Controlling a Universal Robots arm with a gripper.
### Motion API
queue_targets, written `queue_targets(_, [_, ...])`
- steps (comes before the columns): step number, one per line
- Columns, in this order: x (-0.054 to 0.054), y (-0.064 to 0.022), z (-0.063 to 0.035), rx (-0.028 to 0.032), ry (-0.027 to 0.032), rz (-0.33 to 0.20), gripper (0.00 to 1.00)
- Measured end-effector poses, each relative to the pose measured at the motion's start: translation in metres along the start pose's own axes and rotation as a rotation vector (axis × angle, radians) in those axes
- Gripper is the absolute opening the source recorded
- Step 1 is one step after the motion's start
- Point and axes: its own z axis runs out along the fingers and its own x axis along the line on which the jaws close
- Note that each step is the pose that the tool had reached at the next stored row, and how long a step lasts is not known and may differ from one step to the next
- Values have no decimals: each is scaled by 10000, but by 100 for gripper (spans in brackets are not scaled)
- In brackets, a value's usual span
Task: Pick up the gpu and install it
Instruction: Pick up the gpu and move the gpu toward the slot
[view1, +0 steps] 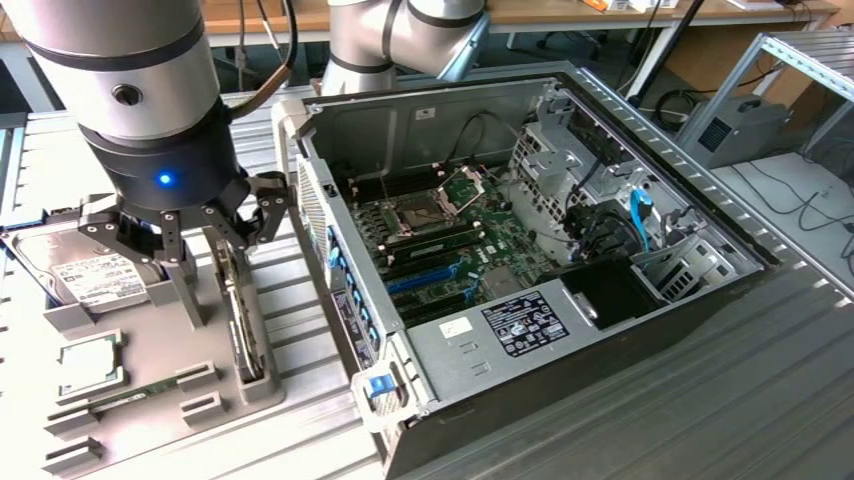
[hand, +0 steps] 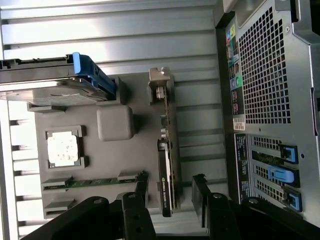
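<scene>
In the exterior view the gripper (view1: 220, 248) and the arm's thick wrist cover the upper end of the graphics card (view1: 244, 325) and a corner of the hard drive (view1: 87, 275), and the frame cuts off the top of the arm. The wrist view cuts off the hard drive's far end and the bases of the fingers (hand: 136, 207). The hard drive carries 1 white label with print too small to read. The dark sticker (view1: 534, 322) on the computer case (view1: 441, 95) and the small green mark on the card's cooler edge are just as illegible. The arm hangs straight down over the grey tray (view1: 167, 345), with its wrist vertical and 1 blue light lit on it. The fingers are spread, with the card's cooler end between them (a gap shows on both sides, so they do not touch it). The card stands on edge in its tray slot, with its metal bracket at the end away from the gripper. The case's back panel is on 1 side of it, and the memory stick (hand: 95, 181) and processor chip (hand: 63, 148) are on the other.
</scene>
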Motion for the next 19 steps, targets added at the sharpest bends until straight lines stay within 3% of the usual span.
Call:
queue_targets(13, [-17, 4, 109, -3, -2, 29, 48])
queue_targets(19, [-15, -3, 203, -2, -2, 34, 48])
